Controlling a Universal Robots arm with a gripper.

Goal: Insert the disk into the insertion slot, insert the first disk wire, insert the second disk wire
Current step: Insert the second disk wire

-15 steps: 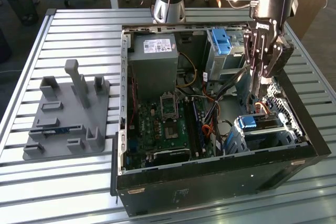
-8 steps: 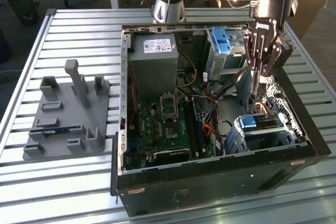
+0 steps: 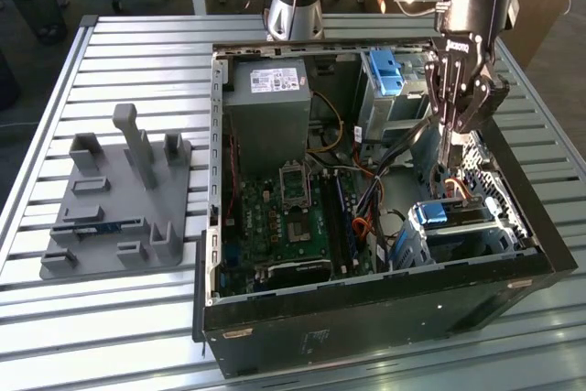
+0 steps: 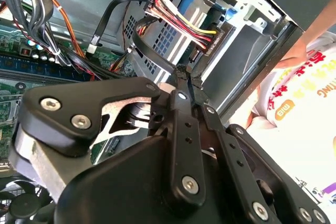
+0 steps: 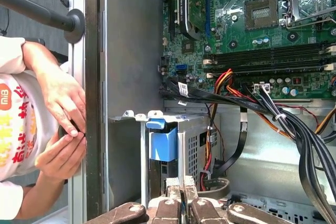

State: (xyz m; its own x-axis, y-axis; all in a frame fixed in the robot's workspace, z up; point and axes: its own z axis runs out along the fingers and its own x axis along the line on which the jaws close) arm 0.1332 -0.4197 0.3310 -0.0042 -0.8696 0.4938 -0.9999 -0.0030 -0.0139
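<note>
The disk lies in the insertion slot, a perforated silver bay at the case's corner on the exterior view's right. Its blue tab faces outward. A plug with red, yellow and black wires sits at the disk's end. A black flat wire loops up to my fingertips; I cannot tell whether it is pinched. My gripper hangs just above the bay's wire end, and in both wrist views the fingers are only a little open.
A person's hands are held together beyond the case wall next to the bay. A bundle of black cables crosses beside it. The power supply, motherboard and a taller cage fill the case. A grey fixture stands on the table.
</note>
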